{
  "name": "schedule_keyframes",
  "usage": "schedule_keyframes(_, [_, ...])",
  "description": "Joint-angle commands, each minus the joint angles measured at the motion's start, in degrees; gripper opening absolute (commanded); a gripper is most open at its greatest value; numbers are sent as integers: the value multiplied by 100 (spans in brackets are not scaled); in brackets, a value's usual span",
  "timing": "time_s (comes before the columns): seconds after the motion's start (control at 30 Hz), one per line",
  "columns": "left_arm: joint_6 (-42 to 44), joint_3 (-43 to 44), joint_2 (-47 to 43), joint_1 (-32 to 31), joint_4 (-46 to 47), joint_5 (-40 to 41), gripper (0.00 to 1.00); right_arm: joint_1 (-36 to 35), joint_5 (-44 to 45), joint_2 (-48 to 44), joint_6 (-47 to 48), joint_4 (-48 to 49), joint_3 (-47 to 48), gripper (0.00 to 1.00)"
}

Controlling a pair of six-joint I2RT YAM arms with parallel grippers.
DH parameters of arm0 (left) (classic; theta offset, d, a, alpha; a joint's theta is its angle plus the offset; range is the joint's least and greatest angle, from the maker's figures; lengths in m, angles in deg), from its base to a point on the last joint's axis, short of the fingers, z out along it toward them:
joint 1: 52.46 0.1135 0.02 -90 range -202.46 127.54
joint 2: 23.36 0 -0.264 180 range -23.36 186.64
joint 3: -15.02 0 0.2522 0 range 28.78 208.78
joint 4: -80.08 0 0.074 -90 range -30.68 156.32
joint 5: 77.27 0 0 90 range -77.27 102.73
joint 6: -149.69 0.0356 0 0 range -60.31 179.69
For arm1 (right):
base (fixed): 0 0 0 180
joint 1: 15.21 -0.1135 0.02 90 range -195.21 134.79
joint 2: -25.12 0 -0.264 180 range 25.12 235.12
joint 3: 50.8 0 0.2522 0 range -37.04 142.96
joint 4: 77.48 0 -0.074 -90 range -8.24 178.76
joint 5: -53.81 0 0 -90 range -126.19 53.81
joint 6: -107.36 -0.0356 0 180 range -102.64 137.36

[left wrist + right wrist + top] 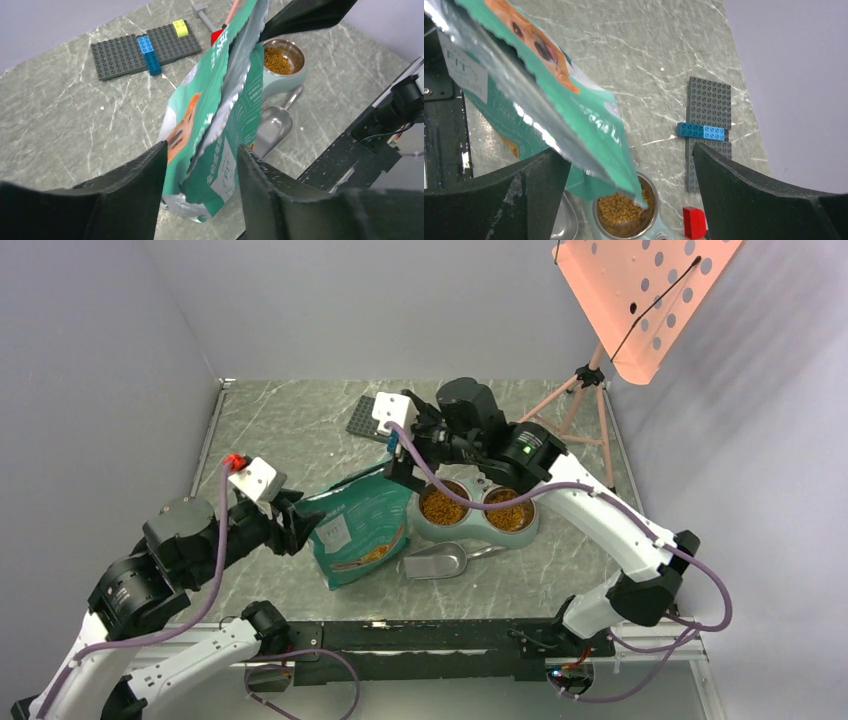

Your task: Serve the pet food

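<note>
Both your jaws are let go, so the bag [362, 528] may tip and spill pet food [443, 506].

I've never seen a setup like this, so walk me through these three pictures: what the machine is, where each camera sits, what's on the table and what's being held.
These are two robot arms bolted at the near edge of a marble-patterned table. The wide picture comes from a fixed camera above and behind them; the other two come from cameras on each wrist, so the dark shapes at the bottom are that arm's own fingers.

On the table stand a teal pet food pouch, a twin-bowl dish with kibble in both bowls, a metal scoop and a grey brick plate.

The left pincer stands open with the pouch between its fingers, not clamped. The right pincer is wide open near the pouch's top edge. Nothing is firmly held.
</note>
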Motion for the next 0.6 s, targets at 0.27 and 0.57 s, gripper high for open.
schedule_keyframes(0.27, [533,1149,1679,21,171,-556,62,-189,-99,584,-47,-171,967,55])
schedule_keyframes(0.57, [1030,1367,2321,19,114,-251,41,-189,-360,573,-95,-139,870,0])
